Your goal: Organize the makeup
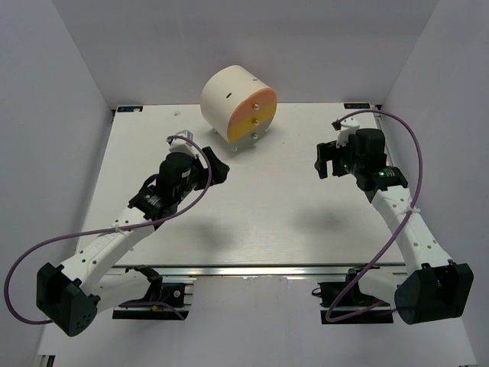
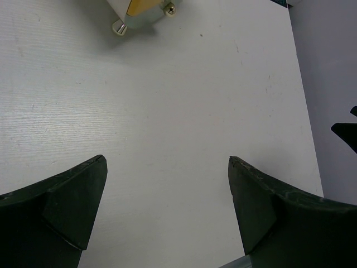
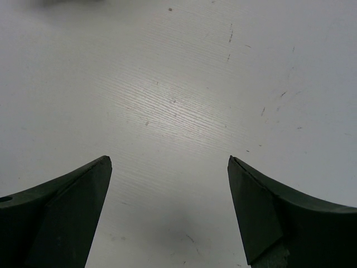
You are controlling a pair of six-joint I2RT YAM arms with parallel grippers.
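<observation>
Toward the upper middle of the top view, a big cream cylinder (image 1: 229, 95) with an orange-yellow front and small brass knobs is standing at the far edge of the white wood-grain table (image 1: 267, 222). At left centre of that frame, the black two-finger left gripper (image 1: 216, 167) is hovering over bare tabletop. It is pointing toward the cylinder and sitting near its lower left side without touching it, and its jaws are standing wide apart with nothing between them. In the left wrist view its dark fingers (image 2: 67, 201) are filling the lower corners, while the cylinder's bottom edge and a brass foot are peeking in at the top left. At right centre of the top view, the black right gripper (image 1: 327, 162) is hanging above the table, well apart from the cylinder, its jaws likewise spread wide and holding nothing. The right wrist view is showing only scuffed white tabletop between its fingers (image 3: 61, 206). Where the makeup pieces are lying cannot be told from these views.
</observation>
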